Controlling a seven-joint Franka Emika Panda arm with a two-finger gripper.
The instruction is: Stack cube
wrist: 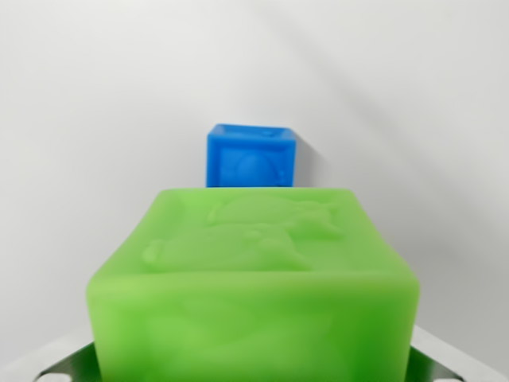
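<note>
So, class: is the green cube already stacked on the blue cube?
No: the green cube sits nearer the camera, the blue cube stands behind, uncovered.

Setting: likely a lab bench. Bare white tabletop (95, 119), plain and uncluttered; no further cues visible.

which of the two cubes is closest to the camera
The green cube: it fills the lower frame, overlapping the bottom of the smaller-looking blue cube beyond it.

Plain white surface (95, 119) fills the whole background, matte, unmarked. Soft diffuse light. Faint grey diagonal shadow bands cross upper right. No wall edge discernible.
</note>
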